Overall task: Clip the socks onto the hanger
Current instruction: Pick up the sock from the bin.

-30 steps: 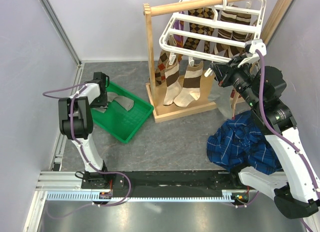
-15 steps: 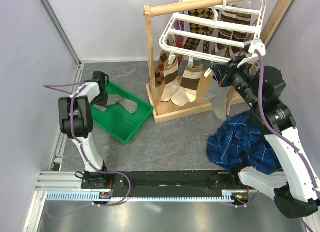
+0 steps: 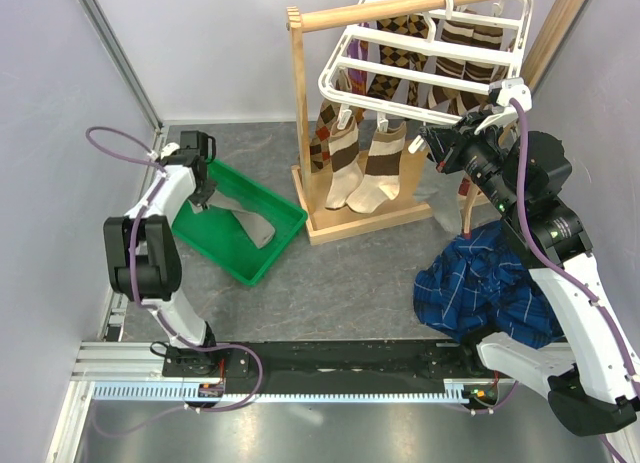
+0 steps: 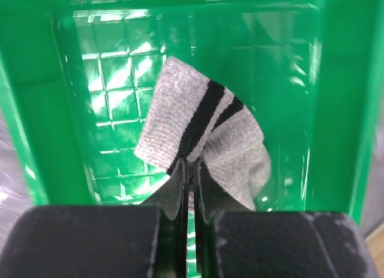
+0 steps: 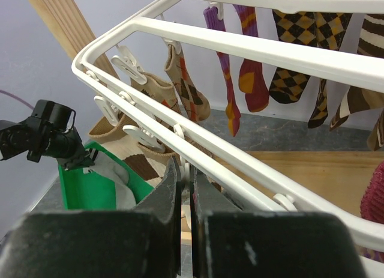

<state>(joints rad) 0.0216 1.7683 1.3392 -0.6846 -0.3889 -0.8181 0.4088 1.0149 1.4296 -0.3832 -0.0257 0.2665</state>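
Left claw point(image 4: 192, 165): pinched tight on the striped cuff of a grey sock point(image 4: 207, 134), well left of the hanger point(image 3: 420, 73).
Right claw point(image 5: 186, 170): fingers drawn to a slim gap at the hanger's near rail, among its white clips point(image 5: 129, 65); whether one is gripped cannot be told.
Green tray point(image 3: 225, 258): on the desk point(image 3: 350, 273) left of the hanger, holding that grey sock.
Under the hanger: tan socks point(image 3: 365, 173) and argyle socks point(image 3: 400, 38) hang clipped.
Blue plaid cloth point(image 3: 490, 288): heaped on the desk, nearer the arms than the hanger.

Pale lilac walls point(image 3: 220, 53); grey mottled tabletop point(image 3: 350, 273); wooden rail stand point(image 3: 297, 113) at back; aluminium corner post point(image 3: 115, 48) left.
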